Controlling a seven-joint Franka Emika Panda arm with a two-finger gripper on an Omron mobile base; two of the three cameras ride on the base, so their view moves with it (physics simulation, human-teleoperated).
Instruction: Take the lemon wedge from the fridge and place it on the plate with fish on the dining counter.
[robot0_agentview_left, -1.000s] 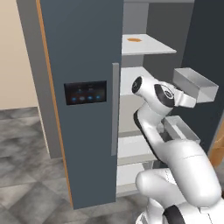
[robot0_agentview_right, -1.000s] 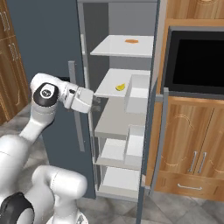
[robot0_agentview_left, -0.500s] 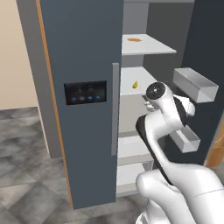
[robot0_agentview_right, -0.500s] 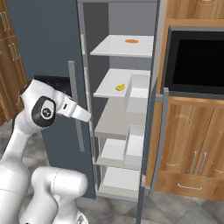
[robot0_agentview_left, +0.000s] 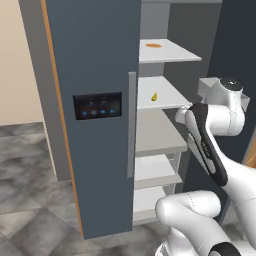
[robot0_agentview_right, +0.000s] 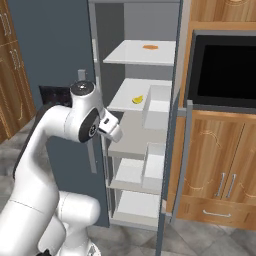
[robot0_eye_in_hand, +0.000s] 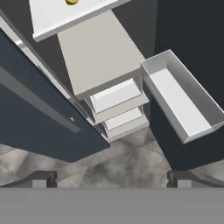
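i take the left base view, left to right. fridge (robot0_agentview_left: 100, 75): its left door is closed at 9 o'clock with a grey handle (robot0_agentview_left: 131, 125) on its edge, and the right side stands open on white shelves. the lemon wedge (robot0_agentview_left: 154, 96) lies near the front edge of the second shelf, at about 1 o'clock from centre. one shelf up is the flat orange patch (robot0_agentview_left: 153, 45), not my target.

the gripper (robot0_agentview_right: 111, 131) hangs at the shelf front below the wedge's level in the right base view. in the hand view the fingers (robot0_eye_in_hand: 41, 178) are spread wide with nothing between them, and the camera looks down past the shelves to the floor, the wedge only just showing at 11 o'clock.

risks, as i judge them:
- the wedge is tiny, so a reach that is off could push it back or off the lip.
- the door bin (robot0_eye_in_hand: 183, 105) at 3 o'clock and the shelf edge crowd the wrist, and raising it could clip either.
- taking the orange patch by mistake.
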